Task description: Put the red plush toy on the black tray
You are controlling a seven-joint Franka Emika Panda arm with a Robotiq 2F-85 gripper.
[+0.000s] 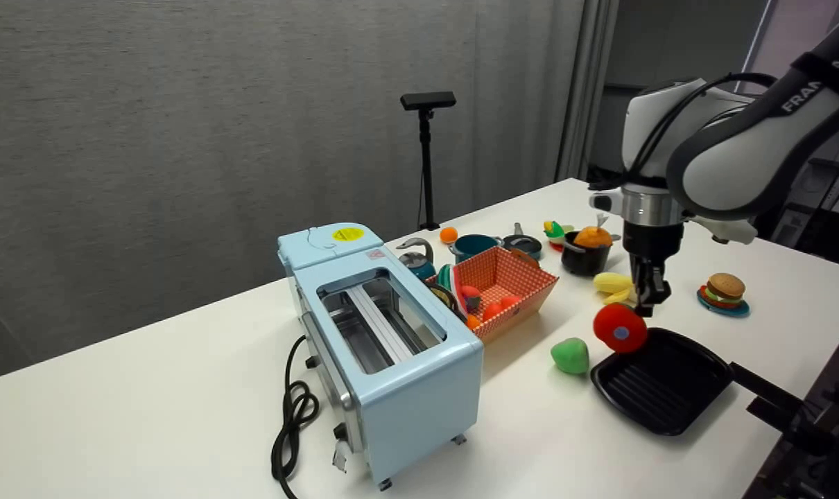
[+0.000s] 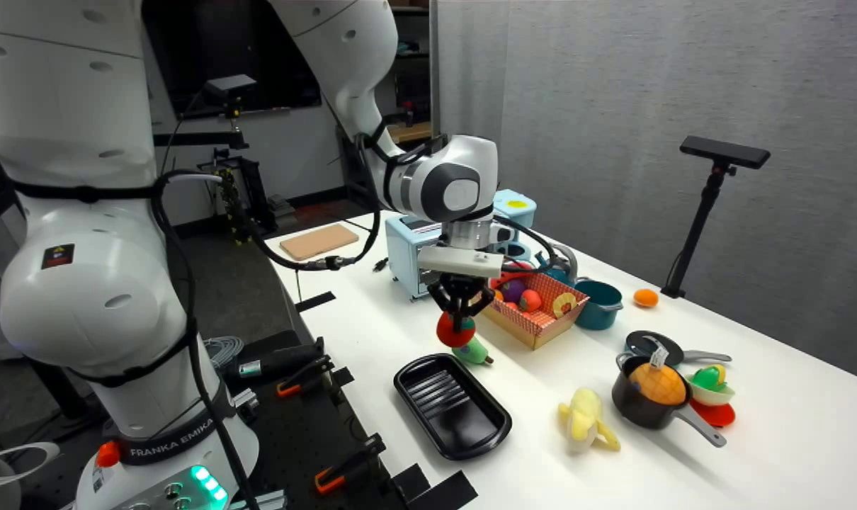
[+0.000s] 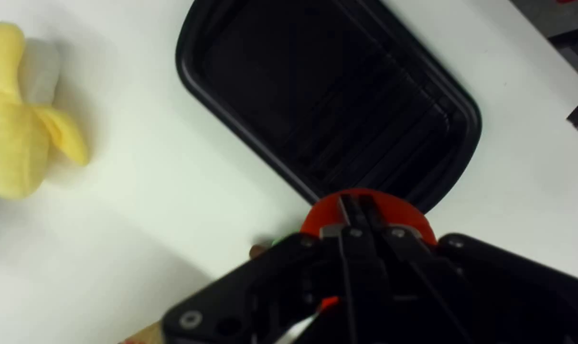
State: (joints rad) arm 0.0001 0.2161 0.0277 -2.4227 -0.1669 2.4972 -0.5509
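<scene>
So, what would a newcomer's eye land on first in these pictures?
Probably the bright red plush toy, pinched in the gripper's fingers near the black tray. Next might come the huge white robot arm, looming at the left of an exterior view, and the light-blue toaster, large in the foreground of an exterior view.

Robotics lab, apparently: in exterior view, Franka Emika arm [image 2: 88, 297] at nine o'clock, clamps [image 2: 350, 462] at seven o'clock, pole-mounted camera [image 2: 724, 151] at two o'clock.
</scene>
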